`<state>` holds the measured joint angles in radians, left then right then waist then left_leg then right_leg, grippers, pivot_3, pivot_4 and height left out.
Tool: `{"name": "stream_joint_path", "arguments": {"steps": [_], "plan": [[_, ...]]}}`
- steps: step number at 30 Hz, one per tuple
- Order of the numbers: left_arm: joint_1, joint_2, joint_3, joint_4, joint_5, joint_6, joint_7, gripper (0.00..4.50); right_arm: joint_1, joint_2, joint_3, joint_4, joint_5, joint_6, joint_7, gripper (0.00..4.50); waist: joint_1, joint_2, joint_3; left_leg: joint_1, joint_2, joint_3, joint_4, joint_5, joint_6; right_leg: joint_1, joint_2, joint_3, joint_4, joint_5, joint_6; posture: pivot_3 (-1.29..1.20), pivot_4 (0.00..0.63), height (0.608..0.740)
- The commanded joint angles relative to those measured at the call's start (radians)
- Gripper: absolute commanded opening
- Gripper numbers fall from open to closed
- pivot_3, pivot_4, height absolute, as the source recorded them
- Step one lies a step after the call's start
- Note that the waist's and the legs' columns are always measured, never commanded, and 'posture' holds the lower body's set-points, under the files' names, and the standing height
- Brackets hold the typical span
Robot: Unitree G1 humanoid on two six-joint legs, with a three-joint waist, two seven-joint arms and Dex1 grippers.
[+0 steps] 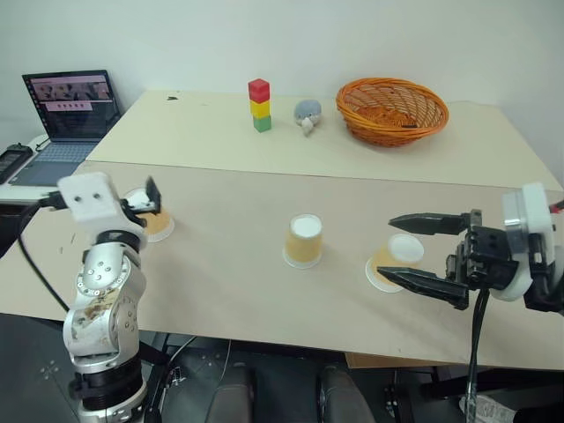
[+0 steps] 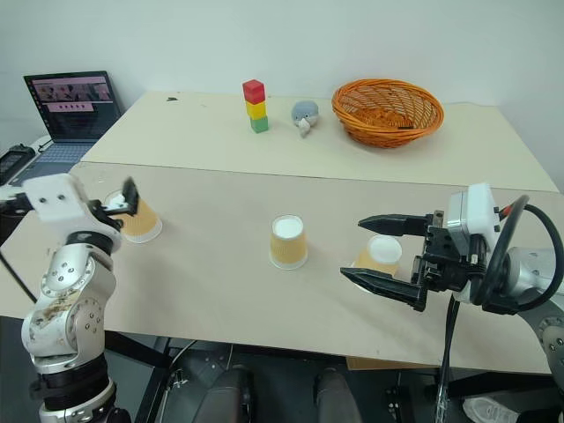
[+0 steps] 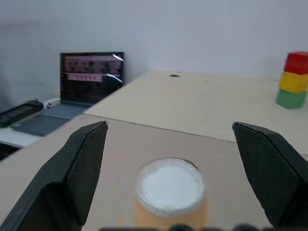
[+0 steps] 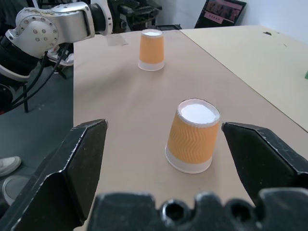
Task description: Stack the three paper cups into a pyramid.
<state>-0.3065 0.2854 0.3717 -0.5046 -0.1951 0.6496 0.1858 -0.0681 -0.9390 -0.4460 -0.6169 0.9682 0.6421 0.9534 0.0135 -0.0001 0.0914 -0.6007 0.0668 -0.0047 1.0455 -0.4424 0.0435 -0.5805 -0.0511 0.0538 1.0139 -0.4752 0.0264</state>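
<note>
Three small tapered yellow-orange paper cups with ribbed sides sit upside down on the pale wooden table (image 1: 247, 229), spread in a loose row and well apart from one another, none stacked yet. The left cup (image 2: 138, 220) stands near the table's left edge, the middle cup (image 1: 304, 241) is alone in open space, and the right cup (image 1: 394, 261) sits toward the right.

The left gripper (image 3: 171, 168) points at the left cup with its two black fingers spread wide, one to each side of the cup and clear of it; from the head views the cup is partly masked by the wrist, so how close the fingertips come is hard to judge. The right gripper (image 1: 411, 251) is also wide open, its fingers held well above the right cup without touching it.

On the far table stand a small tower of red, yellow and green blocks (image 1: 259, 105), a grey stuffed toy (image 1: 307, 113) just beside it, and an orange woven wicker basket (image 1: 392, 110). An open laptop (image 1: 69, 113) sits off to the left.
</note>
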Motion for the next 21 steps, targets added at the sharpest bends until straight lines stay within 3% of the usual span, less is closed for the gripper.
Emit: {"name": "stream_joint_path", "arguments": {"steps": [1, 21], "plan": [[-0.021, 0.005, 0.028, 0.051, 0.03, -0.013, 0.021, 4.42, -0.023, 0.004, -0.027, -0.009, 0.034, -0.014, -0.007, 4.5, -0.001, 0.0, 0.0, 0.0, 0.0, 0.0, 0.0, 0.0, 0.0, 0.0, 0.0, 0.0, 0.0, 0.0, 0.0, 0.0, 0.15, 0.638], [-0.067, -0.035, -0.035, 0.143, 0.029, -0.058, -0.041, 4.42, 0.015, 0.009, -0.086, -0.012, 0.061, -0.019, -0.015, 4.5, -0.001, 0.0, 0.0, -0.002, -0.002, -0.003, 0.0, 0.0, -0.001, 0.001, -0.008, -0.008, 0.0, 0.0, 0.0, 0.0, 0.15, 0.638]]}}
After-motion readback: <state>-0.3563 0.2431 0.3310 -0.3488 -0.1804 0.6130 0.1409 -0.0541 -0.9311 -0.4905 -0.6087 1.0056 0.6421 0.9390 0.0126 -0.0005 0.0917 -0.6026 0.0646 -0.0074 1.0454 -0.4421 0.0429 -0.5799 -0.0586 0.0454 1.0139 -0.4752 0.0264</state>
